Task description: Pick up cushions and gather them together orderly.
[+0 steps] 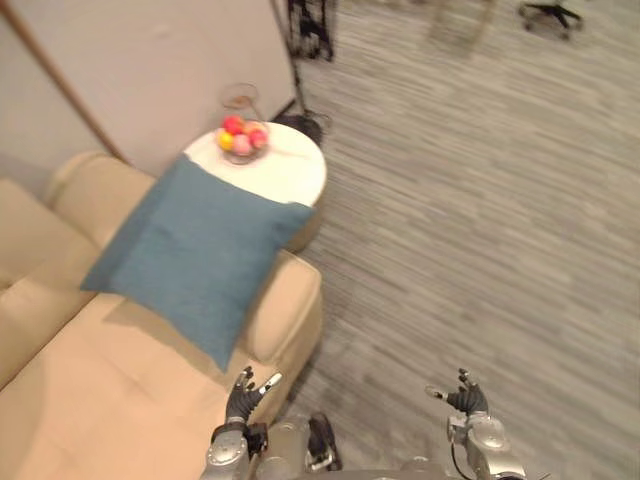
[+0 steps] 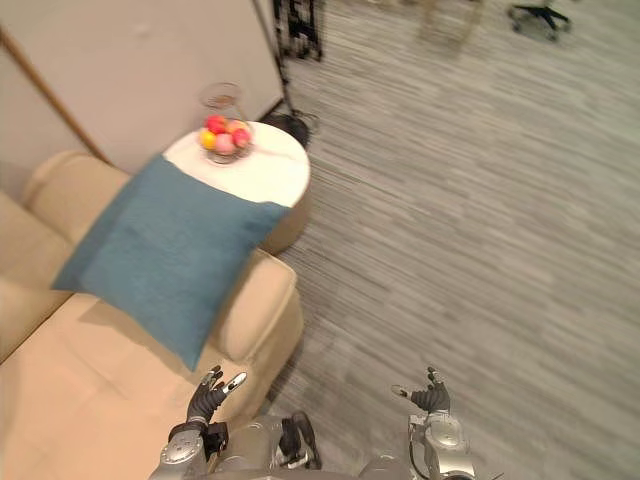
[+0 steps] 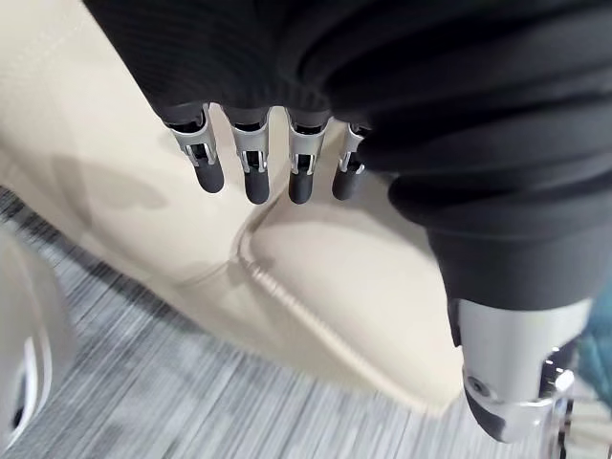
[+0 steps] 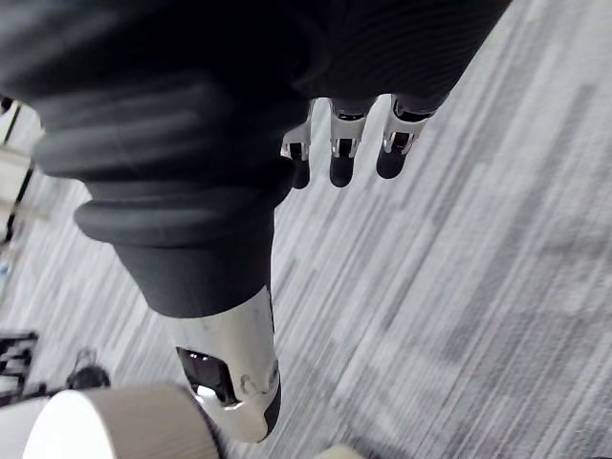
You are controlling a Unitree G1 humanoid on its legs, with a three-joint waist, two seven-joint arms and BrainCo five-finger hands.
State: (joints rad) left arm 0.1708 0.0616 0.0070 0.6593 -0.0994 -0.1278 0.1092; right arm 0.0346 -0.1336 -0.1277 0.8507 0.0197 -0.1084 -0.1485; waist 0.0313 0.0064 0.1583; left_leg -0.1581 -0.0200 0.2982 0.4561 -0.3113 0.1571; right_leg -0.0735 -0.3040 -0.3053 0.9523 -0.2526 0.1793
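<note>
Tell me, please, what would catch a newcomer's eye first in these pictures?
A large blue cushion stands out first, lying tilted across the armrest end of the beige sofa. Just beyond it, a bowl of fruit in red, yellow and pink sits on a round white side table. Low in the eye views, the left hand hovers open by the sofa's armrest and the right hand hovers open over the grey striped carpet.

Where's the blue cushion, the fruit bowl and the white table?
blue cushion (image 1: 195,255), left eye view, its middle.
fruit bowl (image 1: 244,156), left eye view, front wall.
white table (image 1: 291,176), left eye view, its top.
</note>
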